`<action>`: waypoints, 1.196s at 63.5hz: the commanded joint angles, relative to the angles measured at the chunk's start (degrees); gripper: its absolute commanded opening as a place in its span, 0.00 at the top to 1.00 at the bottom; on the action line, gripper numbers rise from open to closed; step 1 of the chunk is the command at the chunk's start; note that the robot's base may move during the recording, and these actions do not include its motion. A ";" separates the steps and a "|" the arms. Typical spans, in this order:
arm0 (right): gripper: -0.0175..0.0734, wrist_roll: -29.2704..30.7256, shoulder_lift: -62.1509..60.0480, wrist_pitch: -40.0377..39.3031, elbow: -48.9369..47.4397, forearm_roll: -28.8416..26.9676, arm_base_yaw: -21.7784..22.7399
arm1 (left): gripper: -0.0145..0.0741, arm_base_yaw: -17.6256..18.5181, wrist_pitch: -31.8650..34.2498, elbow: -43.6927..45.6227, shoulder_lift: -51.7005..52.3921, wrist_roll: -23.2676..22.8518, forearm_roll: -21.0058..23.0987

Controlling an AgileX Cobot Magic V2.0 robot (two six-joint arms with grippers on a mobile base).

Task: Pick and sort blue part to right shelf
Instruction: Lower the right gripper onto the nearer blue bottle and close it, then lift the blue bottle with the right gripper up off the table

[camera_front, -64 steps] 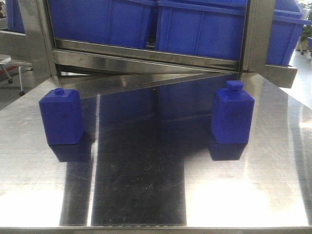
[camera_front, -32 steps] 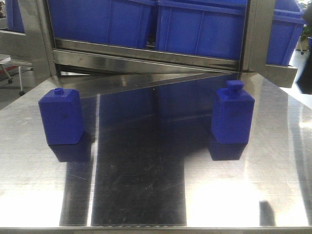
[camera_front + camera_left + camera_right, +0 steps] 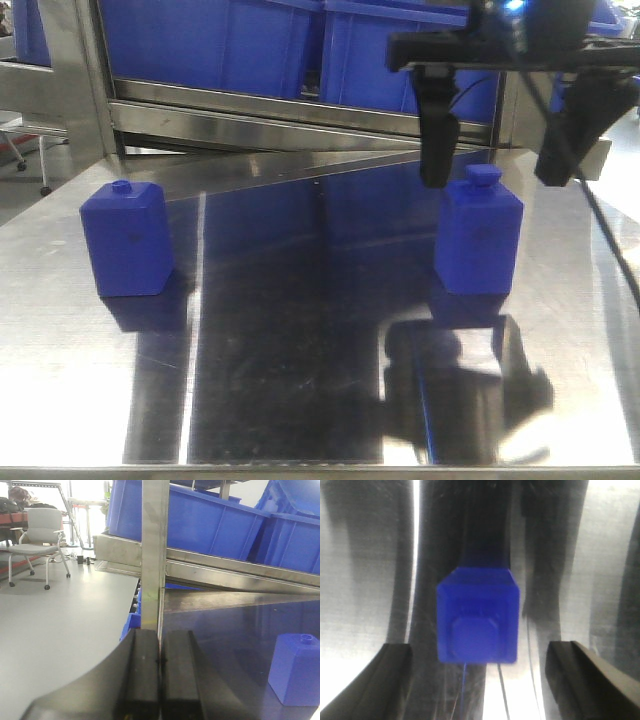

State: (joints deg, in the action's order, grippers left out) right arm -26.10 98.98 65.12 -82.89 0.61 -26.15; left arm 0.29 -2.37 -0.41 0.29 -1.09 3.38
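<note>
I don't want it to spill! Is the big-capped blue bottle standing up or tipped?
Upright: the blue part stands on its base on the table, cap on top.

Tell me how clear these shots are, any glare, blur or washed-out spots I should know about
Front view: fairly sharp, but the steel table shows bright glare patches and mirrors the blue part darkly. Left wrist view: the right shelf is in focus, while the background behind the office chair is washed out. Right wrist view: soft and blurred, the blue part's edges are fuzzy, and glare streaks cross the table.

Capped part (image 3: 478, 238) on table (image 3: 300, 400), right of block (image 3: 125, 240)
</note>
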 commanded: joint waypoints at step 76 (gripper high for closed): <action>0.38 1.10 6.96 -1.95 -4.06 1.03 0.48 | 0.70 -0.14 4.57 -1.39 1.38 -0.59 0.48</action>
State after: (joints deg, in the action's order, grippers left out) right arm -25.46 109.47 63.06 -85.30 1.42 -26.14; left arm 0.29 -2.37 -0.41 0.29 -1.09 3.38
